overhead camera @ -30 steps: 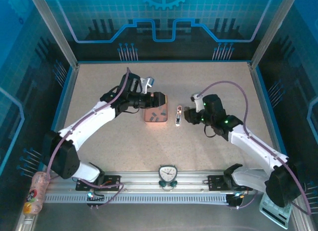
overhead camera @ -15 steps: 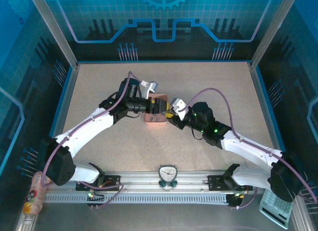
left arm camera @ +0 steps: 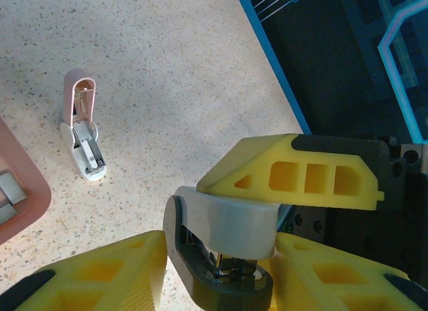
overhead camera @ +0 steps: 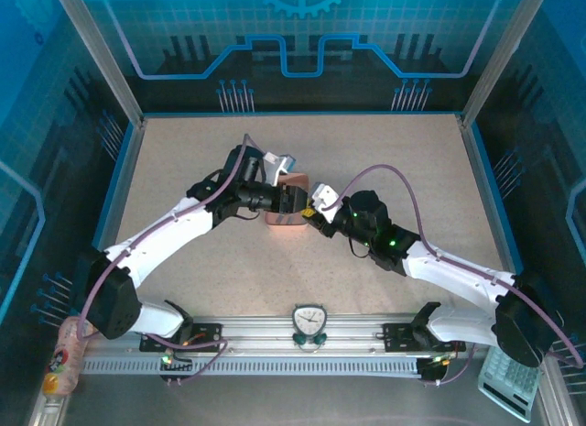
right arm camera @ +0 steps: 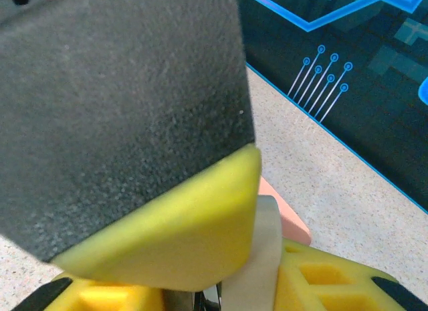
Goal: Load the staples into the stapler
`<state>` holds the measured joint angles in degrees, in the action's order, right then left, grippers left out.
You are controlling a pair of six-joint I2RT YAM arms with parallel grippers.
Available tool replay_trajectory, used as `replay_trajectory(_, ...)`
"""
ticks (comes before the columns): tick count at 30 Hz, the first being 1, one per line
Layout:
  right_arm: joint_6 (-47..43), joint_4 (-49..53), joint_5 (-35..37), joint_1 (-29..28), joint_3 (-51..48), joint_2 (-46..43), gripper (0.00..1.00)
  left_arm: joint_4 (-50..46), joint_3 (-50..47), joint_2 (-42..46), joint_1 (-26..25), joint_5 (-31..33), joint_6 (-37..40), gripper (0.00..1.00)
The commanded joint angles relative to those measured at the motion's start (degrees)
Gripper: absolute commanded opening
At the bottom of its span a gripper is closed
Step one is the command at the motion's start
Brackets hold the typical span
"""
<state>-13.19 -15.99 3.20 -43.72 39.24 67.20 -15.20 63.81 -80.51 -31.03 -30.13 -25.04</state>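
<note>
The stapler [left arm camera: 81,130] lies open on the table, pale pink lid up and silvery channel showing, with nothing holding it. To its left is a corner of the salmon-pink tray [left arm camera: 23,190] with grey staples [left arm camera: 8,189] in it. My left gripper [overhead camera: 300,202] and right gripper [overhead camera: 316,213] meet tip to tip at the tray's [overhead camera: 282,217] right edge. In the left wrist view my left gripper [left arm camera: 219,239] has its yellow fingers apart, with a white-and-black piece [left arm camera: 227,221] between them and the right gripper's finger [left arm camera: 301,174] just above. The right gripper [right arm camera: 214,287] also stands apart, under the left finger [right arm camera: 167,224].
A small clock-like device [overhead camera: 309,323] sits on the near rail between the arm bases. A calculator [overhead camera: 508,389] lies at the bottom right and a bottle [overhead camera: 64,357] at the bottom left. Blue walls [overhead camera: 293,41] fence the table.
My right gripper swung left across the spot where the stapler lay and now meets the left gripper at the tray. The left gripper shifted slightly right and nearer.
</note>
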Motion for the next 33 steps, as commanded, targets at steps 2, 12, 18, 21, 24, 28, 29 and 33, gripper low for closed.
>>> replay_trajectory(2,-0.8,-3.7,1.7,-1.0,-0.3,-0.6,0.38,-2.5,2.3,-1.9,-0.6,-2.1,1.1,0.37)
replay_trajectory(12,2.3,-1.2,-2.5,0.7,-1.9,-4.9,0.5,-3.3,3.4,-3.0,0.1,-2.6,10.9,0.0)
replay_trajectory(18,5.4,9.8,-15.8,6.7,-2.7,-12.4,0.6,-2.5,3.0,-2.6,0.3,-7.0,23.3,0.0)
replay_trajectory(21,6.1,14.3,-24.5,10.9,-2.0,-14.1,0.6,-1.8,1.9,-2.1,0.2,-12.0,30.1,0.0)
replay_trajectory(24,4.3,19.5,-32.0,13.3,0.1,-14.1,0.59,-1.1,0.1,-0.8,0.2,-15.9,37.2,0.0)
replay_trajectory(28,-0.3,24.5,-37.4,13.5,2.6,-12.5,0.58,2.4,-3.3,1.6,0.2,-19.2,41.8,0.0)
replay_trajectory(29,-0.7,25.2,-37.8,13.5,3.1,-11.9,0.58,3.4,-4.3,2.3,0.2,-20.1,43.0,0.0)
replay_trajectory(33,-2.3,27.0,-40.5,13.6,5.4,-9.2,0.58,5.1,-6.8,4.2,0.0,-21.5,45.9,0.0)
